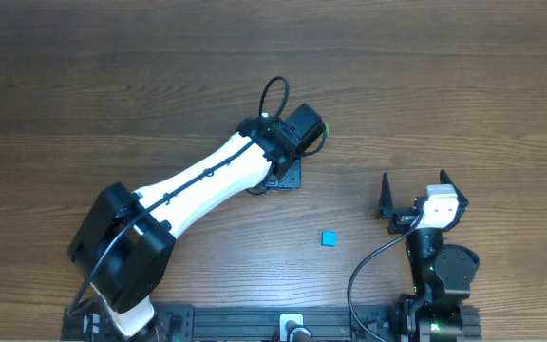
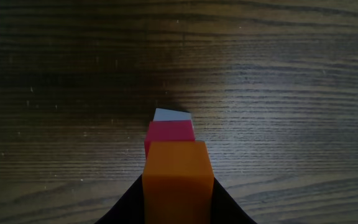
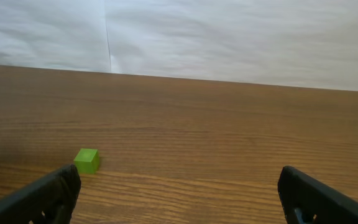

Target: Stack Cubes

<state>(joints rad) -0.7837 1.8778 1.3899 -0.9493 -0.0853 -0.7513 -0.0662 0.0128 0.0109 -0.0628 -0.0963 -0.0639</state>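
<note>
One orange cube [image 2: 178, 174], likely light, rigid and slick, sits clamped by flat side faces in the left hand [image 2: 178, 210].

My jaws press either side of an orange cube [image 2: 178, 180]; past it show a red cube [image 2: 170, 132], then a white cube [image 2: 171, 114], over the wooden tabletop [image 2: 291, 93].

Shows dark, fine-grained wood across the bench [image 1: 463, 95], smooth with a soft sheen. Looks like matt, smooth plastic on the orange cube [image 2: 178, 180], red cube [image 2: 169, 132] and green cube [image 3: 87, 160]. Shows glossy plastic on the left arm [image 1: 207, 179].
</note>
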